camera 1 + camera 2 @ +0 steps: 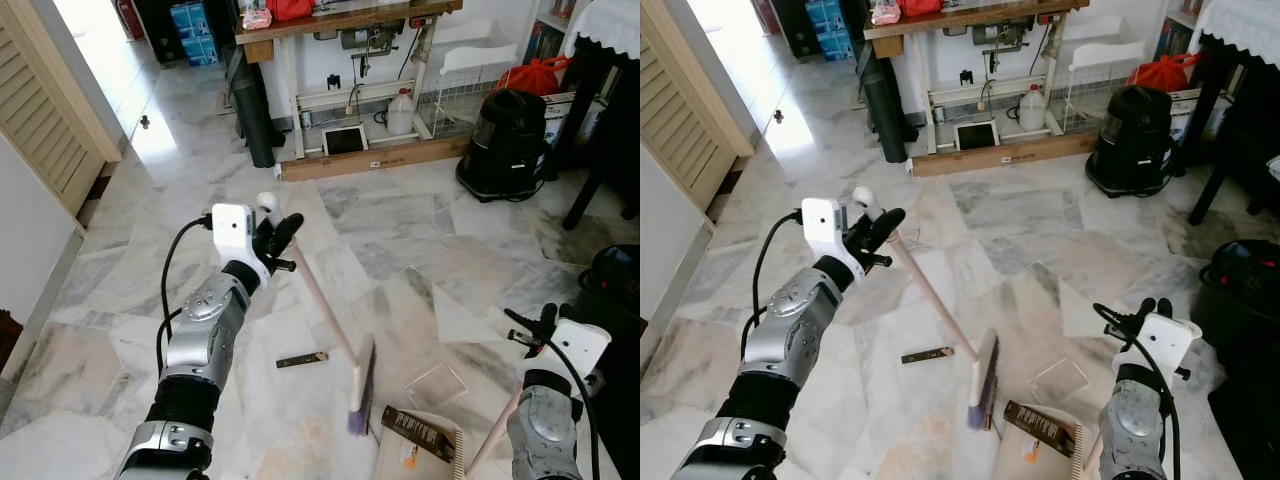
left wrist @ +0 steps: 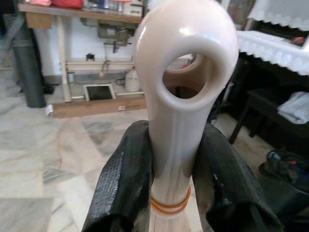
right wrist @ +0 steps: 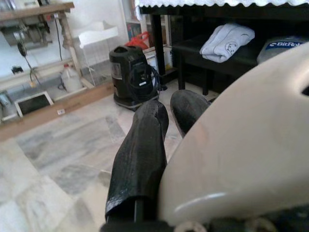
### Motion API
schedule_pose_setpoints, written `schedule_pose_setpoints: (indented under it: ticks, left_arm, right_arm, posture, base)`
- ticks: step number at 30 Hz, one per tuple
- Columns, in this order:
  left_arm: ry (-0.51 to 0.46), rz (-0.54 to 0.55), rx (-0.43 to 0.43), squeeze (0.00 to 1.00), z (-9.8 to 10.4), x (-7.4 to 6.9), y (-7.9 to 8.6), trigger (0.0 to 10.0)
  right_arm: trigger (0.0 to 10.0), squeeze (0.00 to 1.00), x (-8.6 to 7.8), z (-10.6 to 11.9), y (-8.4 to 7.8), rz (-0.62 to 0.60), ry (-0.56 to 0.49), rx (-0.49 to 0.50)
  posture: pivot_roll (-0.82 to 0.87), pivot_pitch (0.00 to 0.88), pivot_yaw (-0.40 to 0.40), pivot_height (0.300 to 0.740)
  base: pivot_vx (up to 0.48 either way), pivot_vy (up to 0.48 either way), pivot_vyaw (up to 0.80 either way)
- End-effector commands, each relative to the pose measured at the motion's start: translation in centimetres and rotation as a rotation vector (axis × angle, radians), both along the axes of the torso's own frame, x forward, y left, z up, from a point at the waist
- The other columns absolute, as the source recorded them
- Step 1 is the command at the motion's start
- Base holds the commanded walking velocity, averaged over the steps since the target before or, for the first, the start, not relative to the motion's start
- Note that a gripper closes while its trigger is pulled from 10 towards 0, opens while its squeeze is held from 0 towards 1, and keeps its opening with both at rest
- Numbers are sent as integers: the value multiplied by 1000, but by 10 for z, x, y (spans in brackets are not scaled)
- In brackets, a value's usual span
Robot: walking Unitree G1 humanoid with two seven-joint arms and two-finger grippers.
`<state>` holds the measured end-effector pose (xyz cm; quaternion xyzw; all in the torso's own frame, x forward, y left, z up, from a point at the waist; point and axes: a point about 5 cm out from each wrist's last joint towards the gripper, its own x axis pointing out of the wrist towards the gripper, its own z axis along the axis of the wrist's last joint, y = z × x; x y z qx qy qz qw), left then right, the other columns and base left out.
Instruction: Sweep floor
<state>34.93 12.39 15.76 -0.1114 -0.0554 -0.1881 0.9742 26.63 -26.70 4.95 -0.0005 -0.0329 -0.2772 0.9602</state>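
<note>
1. The left arm reaches forward and up, bent at the elbow; the left gripper [image 1: 278,238] pinches the top of the broom [image 1: 318,307] handle, its fingers [image 2: 126,179] pressed on either side just below the looped end.
2. The broom slants down to its bristles [image 1: 361,392] on the marble floor [image 1: 420,215].
3. The right gripper [image 1: 1148,311], low at the right, clamps the dustpan handle [image 3: 251,145].
4. The dustpan [image 1: 1025,450] rests on the floor just beside the bristles and holds a dark box [image 1: 1042,426].
</note>
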Motion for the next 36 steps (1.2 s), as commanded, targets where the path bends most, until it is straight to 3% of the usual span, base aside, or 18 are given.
schedule_pose_setpoints:
  ticks: [1,9,17,22,26,29,31,34,36]
  left_arm:
    - [-37,53,12,0,3,0,14,10000]
    - [-55,75,11,0,5,2,17,10000]
    - [-54,39,-12,0,6,2,9,10000]
    - [-50,15,-80,0,10,3,6,10000]
    - [-79,63,-46,0,14,4,12,10000]
    - [-177,176,33,0,27,3,26,10000]
    - [-181,185,38,0,28,2,27,10000]
    - [-235,175,176,0,24,-6,24,10000]
    - [-234,177,195,0,19,-9,23,10000]
  right_arm:
    - [10000,0,8,16,0,-14,-107,60]
    - [10000,0,14,30,-2,-5,-222,166]
    - [10000,0,21,39,-1,36,-260,178]
    - [10000,0,24,42,-1,52,-270,185]
    - [10000,0,25,43,-1,60,-273,188]
    - [10000,0,27,47,1,70,-277,171]
    - [10000,0,27,47,1,71,-277,170]
    - [10000,0,28,53,8,109,-301,160]
    - [10000,0,28,56,10,115,-312,161]
  posture:
    - [-38,0,87,740]
    - [-37,0,82,740]
    - [-32,0,74,740]
    - [-28,0,69,740]
    - [-23,0,63,740]
    - [-22,0,53,740]
    - [-22,0,51,740]
    - [-26,0,49,740]
    - [-38,0,52,740]
  base:
    - [0,0,0]
    - [0,0,0]
    - [0,0,0]
    - [0,0,0]
    - [0,0,0]
    - [0,0,0]
    - [0,0,0]
    - [0,0,0]
    - [0,0,0]
